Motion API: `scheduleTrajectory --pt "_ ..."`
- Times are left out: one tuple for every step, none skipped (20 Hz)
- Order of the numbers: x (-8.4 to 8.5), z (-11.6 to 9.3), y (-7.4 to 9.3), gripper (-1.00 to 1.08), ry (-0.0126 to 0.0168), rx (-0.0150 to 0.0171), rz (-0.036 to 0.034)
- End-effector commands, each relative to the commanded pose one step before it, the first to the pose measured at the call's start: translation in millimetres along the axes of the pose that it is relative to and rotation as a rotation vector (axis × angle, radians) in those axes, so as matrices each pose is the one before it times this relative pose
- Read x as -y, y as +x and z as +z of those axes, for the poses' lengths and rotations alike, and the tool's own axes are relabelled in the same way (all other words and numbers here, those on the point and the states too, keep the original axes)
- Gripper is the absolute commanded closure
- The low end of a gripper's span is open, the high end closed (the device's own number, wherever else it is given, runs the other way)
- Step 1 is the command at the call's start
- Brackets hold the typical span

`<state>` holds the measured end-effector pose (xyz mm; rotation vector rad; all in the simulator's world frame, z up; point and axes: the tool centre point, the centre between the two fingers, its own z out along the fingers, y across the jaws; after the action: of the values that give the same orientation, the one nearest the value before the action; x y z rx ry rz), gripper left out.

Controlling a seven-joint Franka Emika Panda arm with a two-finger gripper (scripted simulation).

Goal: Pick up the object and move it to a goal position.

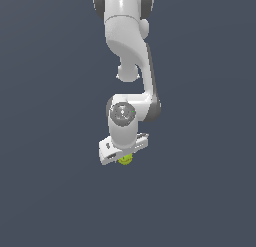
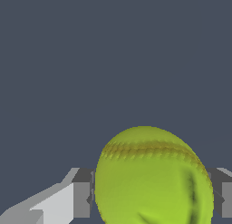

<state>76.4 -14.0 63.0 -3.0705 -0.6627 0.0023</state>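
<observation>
Marked ball between hand fingers

1 ball, 1 gripper, 1 arm.

Around me: just a flat slate-blue backdrop, uniform in both views. No visible seam between floor and wall, can't tell which is which. No furniture or windows to see. Light is even and soft; no sharp shadows.
</observation>
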Motion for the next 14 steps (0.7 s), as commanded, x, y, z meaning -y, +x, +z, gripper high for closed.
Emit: scheduleTrajectory --pt "-7.34 -4.17 11.01 1.08 -0.00068 -0.00143 -0.00014" --pt "-2.67 -1.15 3.95 1.08 0.00000 0.00000 0.00000" --pt "-2.61 -1.12 3.86 1.08 0.00000 0.00000 0.00000" --pt "-2.54 -1.09 3.77 1.08 0.00000 0.00000 0.00000" --pt "-2.48 -1.05 3.68 1.08 0.00000 0.00000 0.00000" --pt "-2.36 -1.00 3.50 1.08 0.00000 0.00000 0.00000" --pt "-2.18 -0.92 3.24 1.08 0.00000 0.00000 0.00000" --pt "-2.01 -0.84 2.99 1.08 0.00000 0.00000 0.00000" --pt "-1.85 -0.76 2.76 1.08 0.00000 0.00000 0.00000" --pt "-1.38 -0.64 2.69 1.08 0.00005 0.00006 -0.00048" --pt "-1.55 -0.63 2.32 1.08 0.00000 0.00000 0.00000" --pt "-1.41 -0.57 2.12 1.08 0.00000 0.00000 0.00000" --pt "-1.28 -0.51 1.92 1.08 0.00000 0.00000 0.00000" --pt "-1.15 -0.46 1.74 1.08 0.00000 0.00000 0.00000"
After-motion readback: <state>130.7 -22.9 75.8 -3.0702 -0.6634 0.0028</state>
